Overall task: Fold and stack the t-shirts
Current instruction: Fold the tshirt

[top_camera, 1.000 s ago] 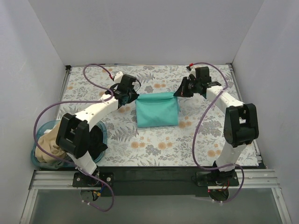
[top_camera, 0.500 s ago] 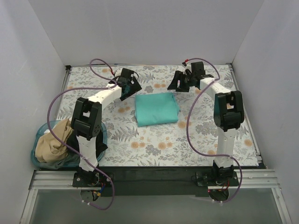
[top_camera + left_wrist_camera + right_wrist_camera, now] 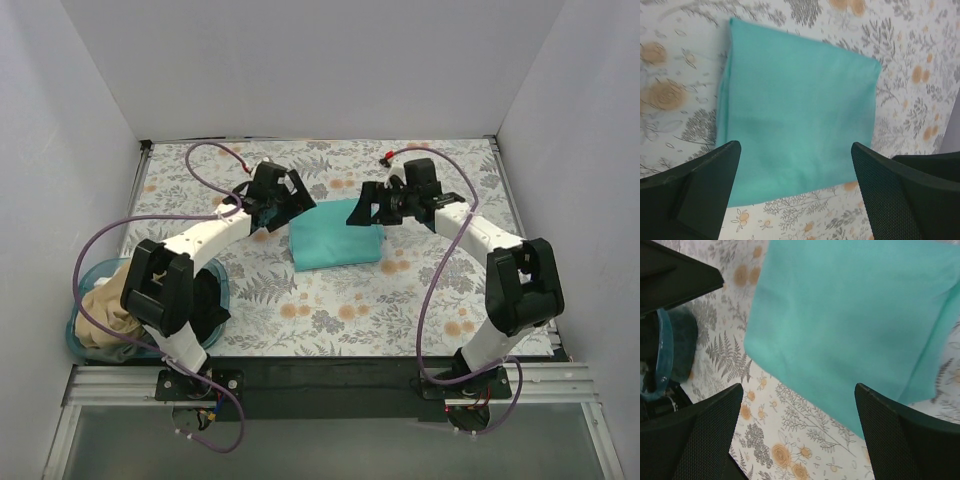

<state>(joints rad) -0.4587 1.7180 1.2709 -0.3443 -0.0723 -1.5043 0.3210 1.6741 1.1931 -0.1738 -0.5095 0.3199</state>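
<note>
Teal shirt [image 3: 335, 238]: folded into a neat, roughly square packet, lying flat on the desk [image 3: 400, 300] a little beyond its middle. The left wrist view shows layered edges along one side.
Tan shirt [image 3: 100, 318]: unfolded and crumpled, heaped in the basket [image 3: 222, 285] at the near-left corner of the desk, well apart from the teal shirt.
Left tool [image 3: 795, 146]: released, its two dark fingers [image 3: 700, 192] spread wide with no cloth pinched between them. From above it sits at the packet's far-left corner.
Right tool [image 3: 799, 387]: released too, with fingers [image 3: 905, 440] wide apart, at the packet's far-right edge. Its camera looks down on the teal cloth.
Contact: neither tool touches the cloth. Both wrist views look down on the packet from above it.
Arms: both reach out from the near edge and bend inward, so the two tools face each other across the far side of the packet. The left arm passes over the basket.
Basket: translucent blue with a round rim, partly hidden by the left arm.
Desk cover: a floral print of grey leaves and orange blooms.
Cables [image 3: 430, 260]: purple, looping loosely along each arm.
</note>
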